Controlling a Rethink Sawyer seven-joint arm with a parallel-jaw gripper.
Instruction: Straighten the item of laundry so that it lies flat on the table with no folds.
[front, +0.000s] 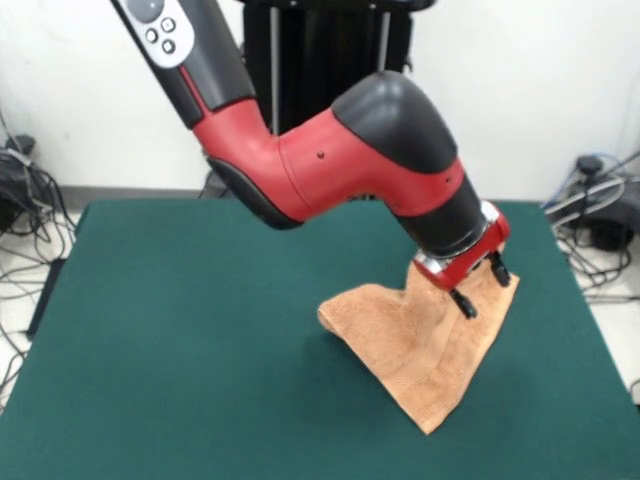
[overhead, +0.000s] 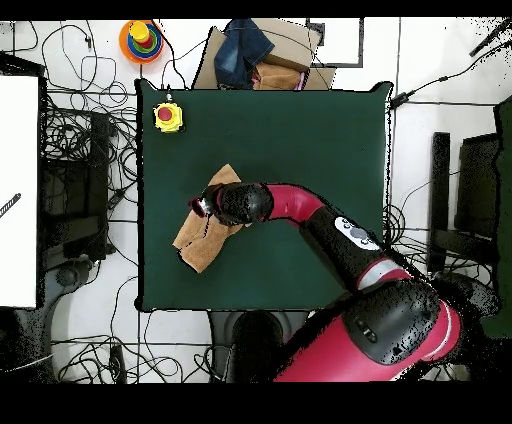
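The orange-tan towel (front: 415, 350) lies on the right half of the green table (front: 200, 330) in an irregular shape, with folded-over parts and one corner pointing at the near edge. My gripper (front: 481, 286) is low over the towel's far right part, with its black fingers (front: 464, 303) spread apart and nothing between them. In the overhead view the gripper (overhead: 202, 208) is over the towel (overhead: 200, 245) near the table's (overhead: 300, 130) left side. The arm hides part of the towel.
A yellow box with a red button (overhead: 168, 117) stands at a table corner in the overhead view. Off the table are a ring-stacking toy (overhead: 140, 38), a cardboard box with blue cloth (overhead: 255, 50), and cables (front: 25, 200) on the floor.
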